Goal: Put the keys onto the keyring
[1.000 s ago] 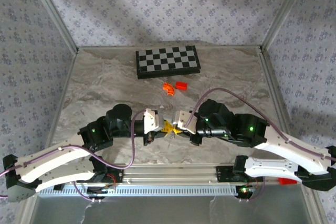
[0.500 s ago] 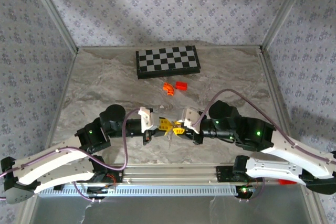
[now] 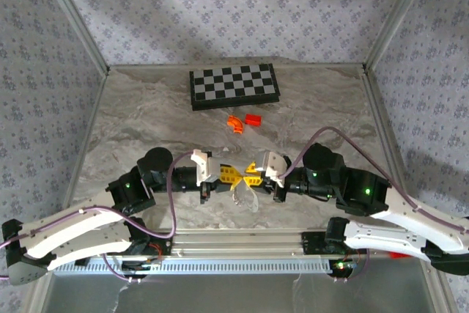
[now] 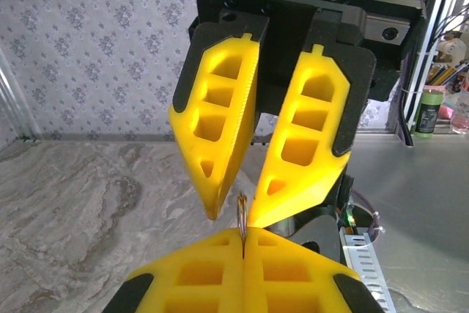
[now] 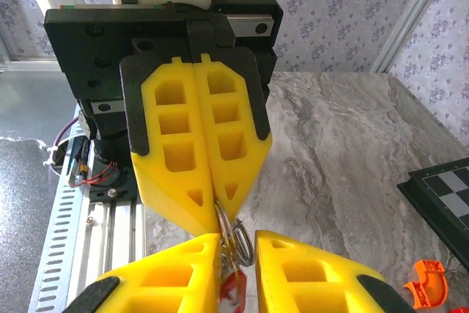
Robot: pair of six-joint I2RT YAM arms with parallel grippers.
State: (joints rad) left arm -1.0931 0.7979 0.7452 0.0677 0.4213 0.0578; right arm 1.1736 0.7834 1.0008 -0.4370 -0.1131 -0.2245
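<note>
Yellow left fingers (image 5: pixel 176 159), level, apparently pinch keyring (image 5: pixel 238 240).

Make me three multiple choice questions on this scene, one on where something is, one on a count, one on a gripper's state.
1. Where does the checkerboard lie? A at the table's far edge; B between the grippers; C beside the left arm's base.
2. How many small pieces lie just in front of it? A one; B two; C four.
3. How is the left gripper? A wide open; B shut on the keyring; C shut on nothing.
Answers: 1 A, it sits by the back wall. 2 B, an orange curved piece and a red block. 3 B, its fingers press together with the ring's wire at their tips.
</note>
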